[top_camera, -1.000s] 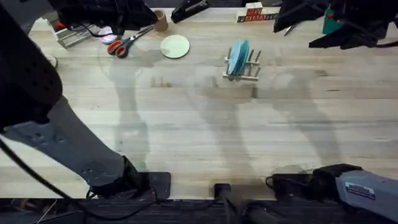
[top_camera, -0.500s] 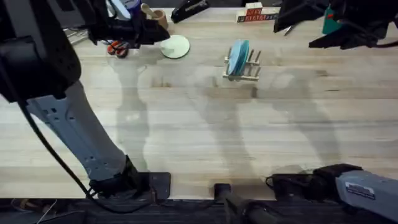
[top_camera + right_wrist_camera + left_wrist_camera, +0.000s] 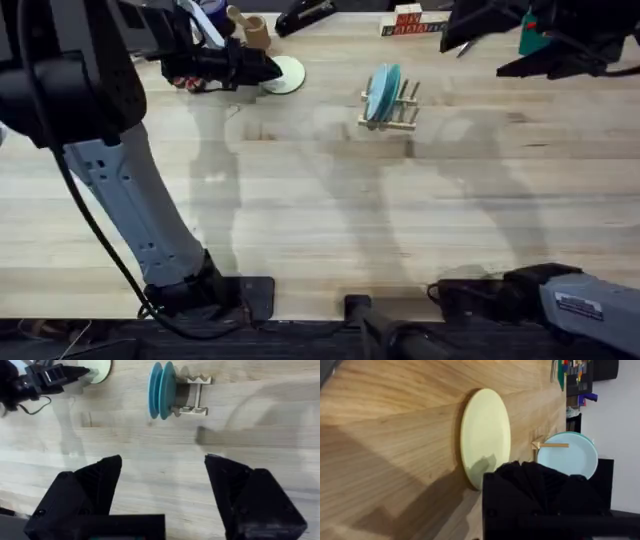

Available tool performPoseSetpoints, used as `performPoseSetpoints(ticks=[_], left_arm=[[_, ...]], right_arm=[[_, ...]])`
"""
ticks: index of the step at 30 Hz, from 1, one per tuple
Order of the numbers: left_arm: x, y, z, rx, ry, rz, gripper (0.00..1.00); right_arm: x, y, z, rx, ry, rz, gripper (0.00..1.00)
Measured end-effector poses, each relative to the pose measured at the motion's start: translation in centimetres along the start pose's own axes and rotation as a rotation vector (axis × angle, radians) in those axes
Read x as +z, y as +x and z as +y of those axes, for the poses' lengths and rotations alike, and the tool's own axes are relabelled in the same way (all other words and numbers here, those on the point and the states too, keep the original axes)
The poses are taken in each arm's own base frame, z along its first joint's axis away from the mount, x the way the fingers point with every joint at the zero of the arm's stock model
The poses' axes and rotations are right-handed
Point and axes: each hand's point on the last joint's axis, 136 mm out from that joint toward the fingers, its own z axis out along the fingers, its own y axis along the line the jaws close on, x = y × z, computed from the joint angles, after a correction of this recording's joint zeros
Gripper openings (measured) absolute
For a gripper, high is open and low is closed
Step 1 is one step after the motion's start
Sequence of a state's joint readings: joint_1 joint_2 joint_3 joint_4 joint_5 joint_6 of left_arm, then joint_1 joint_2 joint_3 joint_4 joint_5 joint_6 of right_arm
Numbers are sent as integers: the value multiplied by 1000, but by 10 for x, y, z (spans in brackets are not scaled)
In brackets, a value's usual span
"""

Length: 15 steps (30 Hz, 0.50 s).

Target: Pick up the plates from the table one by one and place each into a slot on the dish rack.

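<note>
Left gripper (image 3: 268, 70) low over the table (image 3: 320, 220), fingertips at the near edge of the cream plate (image 3: 485, 435); gripper shut. Right gripper (image 3: 162, 485) spread wide, holding nothing, well apart from the dish rack (image 3: 192, 395) with two blue plates (image 3: 161, 390) standing in its slots.

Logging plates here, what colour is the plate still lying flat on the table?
Cream plate, clearest in the left wrist view.

Left arm reaches far-left across the table (image 3: 330, 220), left hand (image 3: 268, 70) at the near edge of the cream plate (image 3: 288, 73) lying flat. Dish rack (image 3: 392, 110) mid-table holds two blue plates (image 3: 381, 92) upright. Red-handled scissors (image 3: 186, 82) beside the arm.
</note>
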<state>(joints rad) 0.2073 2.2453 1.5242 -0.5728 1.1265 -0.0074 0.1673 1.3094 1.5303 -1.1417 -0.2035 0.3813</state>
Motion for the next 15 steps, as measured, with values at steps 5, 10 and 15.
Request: performPoseSetpoints(ticks=[5, 10, 15], left_arm=[[-2, 1, 2, -12, -2, 0, 41], [-7, -1, 6, -19, -14, -11, 40], [-8, -1, 11, -20, -38, -13, 40]], right_arm=[[0, 0, 0, 0, 0, 0, 995], [0, 0, 0, 0, 0, 0, 996], [0, 0, 0, 0, 0, 0, 995]])
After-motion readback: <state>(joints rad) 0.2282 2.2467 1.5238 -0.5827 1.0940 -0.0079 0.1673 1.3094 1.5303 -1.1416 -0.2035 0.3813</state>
